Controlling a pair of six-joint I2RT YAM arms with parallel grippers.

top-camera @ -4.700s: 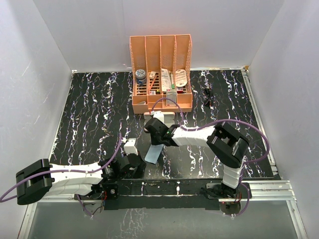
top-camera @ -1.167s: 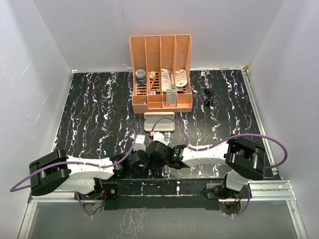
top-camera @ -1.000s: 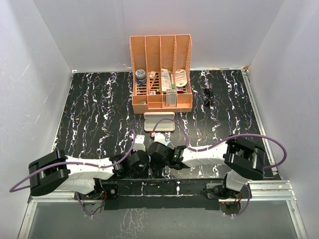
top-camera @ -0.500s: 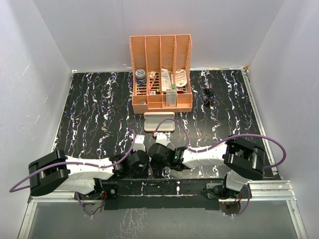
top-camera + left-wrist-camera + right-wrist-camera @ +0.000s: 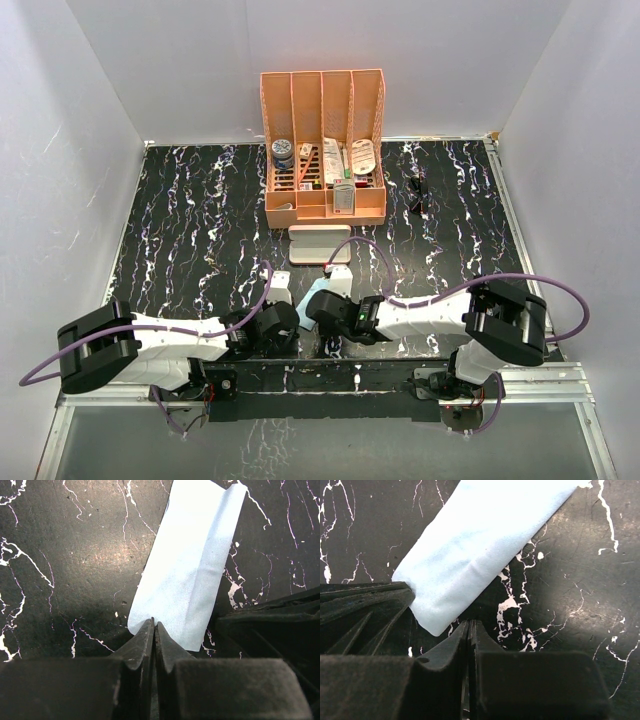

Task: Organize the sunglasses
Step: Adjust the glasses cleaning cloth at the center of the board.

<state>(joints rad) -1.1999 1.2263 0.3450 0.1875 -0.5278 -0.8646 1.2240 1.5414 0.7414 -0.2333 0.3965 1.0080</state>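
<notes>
Only overhead, sunglasses (image 5: pixel 418 195) far right, wrist views, folded blue cloth (image 5: pixel 192 565)

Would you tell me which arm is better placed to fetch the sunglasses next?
Right. The sunglasses lie at the far right of the table, on that arm's side; the left arm would have to reach across.

Your desk (image 5: pixel 190 230) is black with white veins. On it you see an orange organizer (image 5: pixel 323 205) at the far edge, a pink glasses case (image 5: pixel 320 244) just before it, the sunglasses (image 5: pixel 417 195) far right, and a folded light blue cloth (image 5: pixel 190 565) near you.
</notes>
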